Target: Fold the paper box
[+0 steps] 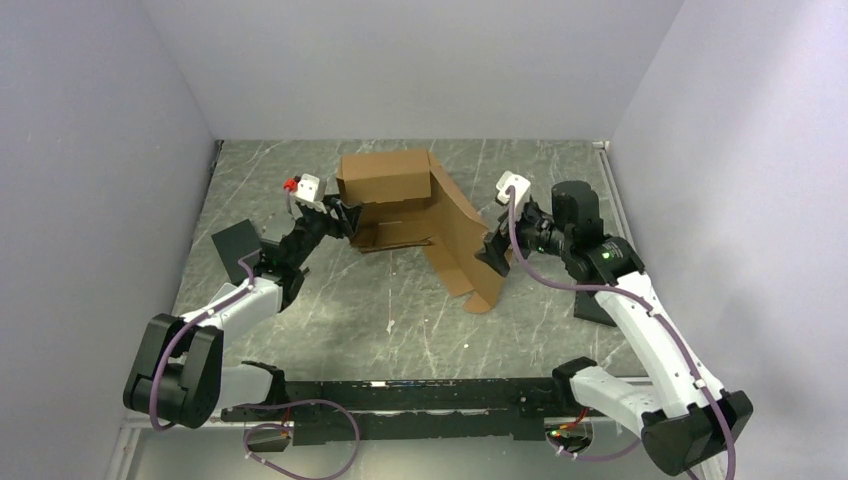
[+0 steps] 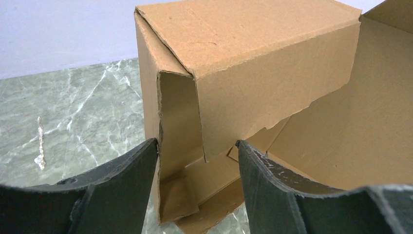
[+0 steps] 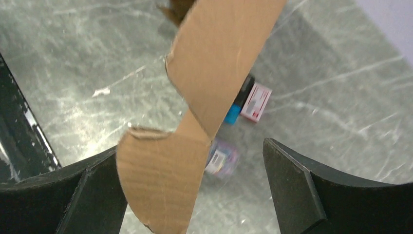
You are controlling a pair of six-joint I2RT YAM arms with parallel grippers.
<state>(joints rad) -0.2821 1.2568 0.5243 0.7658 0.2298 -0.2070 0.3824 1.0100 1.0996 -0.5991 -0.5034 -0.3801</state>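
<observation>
Only the right wrist view shows 2 or 3 small coloured, labelled items [image 3: 253,102] on the marble table [image 3: 341,97], lying under a loose flap of the paper box [image 3: 219,63]; they are too blurred to name. The left wrist and top external views show the box's folded end wall. The half-erected box stands between the 2 grippers. The left gripper [image 2: 197,187] is open astride the box's near corner, with 1 finger [image 2: 122,190] just beside the wall edge. The right gripper [image 3: 195,190] gapes wide, the loose flap hanging unclamped between its fingers.
</observation>
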